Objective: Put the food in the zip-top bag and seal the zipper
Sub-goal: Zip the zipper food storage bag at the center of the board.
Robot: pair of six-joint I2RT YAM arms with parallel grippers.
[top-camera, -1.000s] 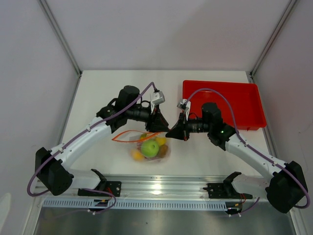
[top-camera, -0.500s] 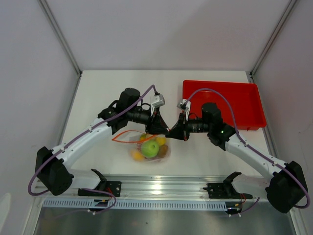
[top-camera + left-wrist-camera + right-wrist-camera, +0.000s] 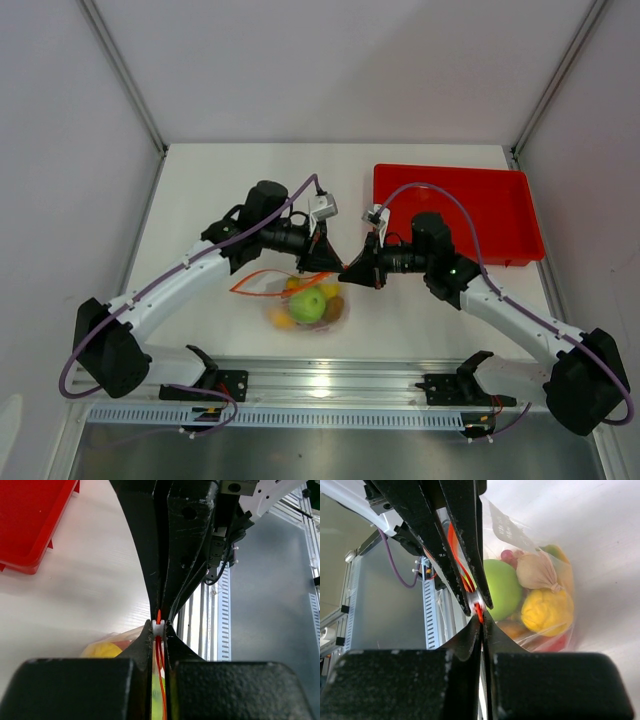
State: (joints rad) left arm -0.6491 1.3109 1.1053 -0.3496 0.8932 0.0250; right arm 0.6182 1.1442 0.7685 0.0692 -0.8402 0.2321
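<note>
Both arms meet nose to nose over the zip-top bag [image 3: 507, 527], which lies just off centre toward 6 o'clock on the surface. The left gripper [image 3: 328, 262] jaws clamp narrow on the zipper [image 3: 160, 675]. The right gripper [image 3: 352, 270] jaws pinch the same strip right beside them. One anchors, I judge, so the other can press the seal along. The strip's long axis runs 9 to 3 o'clock, mouth facing 12, with the green apple [image 3: 308, 302] and other fruit sagging toward 6. The 9 o'clock stretch looks unsealed, though it's hard to tell.
</note>
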